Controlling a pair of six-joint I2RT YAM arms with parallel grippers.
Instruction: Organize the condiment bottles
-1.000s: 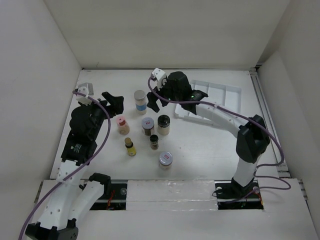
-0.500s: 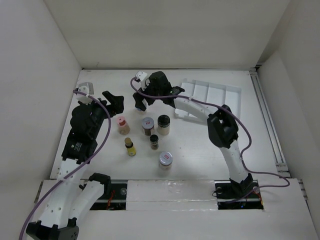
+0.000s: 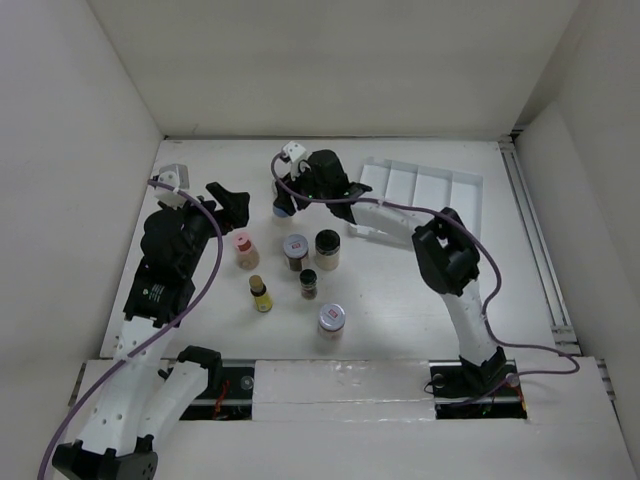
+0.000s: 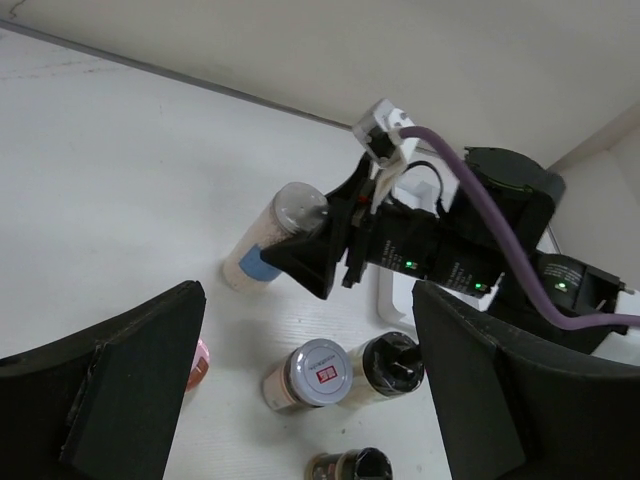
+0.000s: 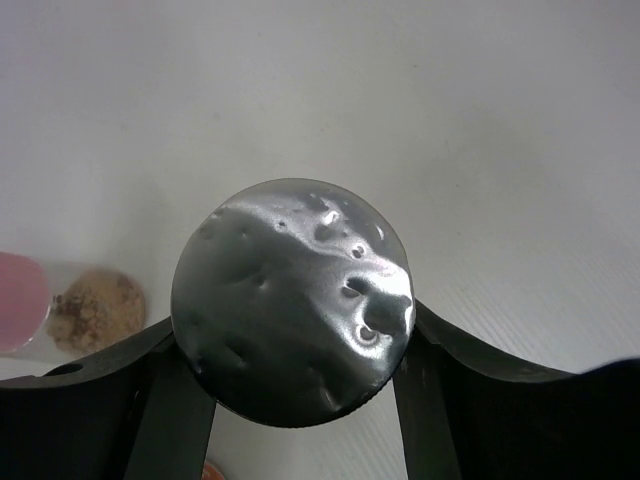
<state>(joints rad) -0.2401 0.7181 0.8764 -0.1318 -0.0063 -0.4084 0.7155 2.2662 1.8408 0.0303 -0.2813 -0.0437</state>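
Now your right gripper (image 3: 284, 201) is clenched on the silver-lidded jar (image 4: 268, 238), which a second ago stood upright and free at the far side of the table (image 3: 400, 290). The jar stands upright (its lid (image 5: 292, 300) sits between both fingers in the wrist view). Your left gripper (image 3: 226, 200) hangs spread wide, unmoved, just beyond the pink-lidded bottle (image 3: 243, 246). The other five bottles (image 3: 309, 282) stay put, left of the white tray (image 3: 440, 180).
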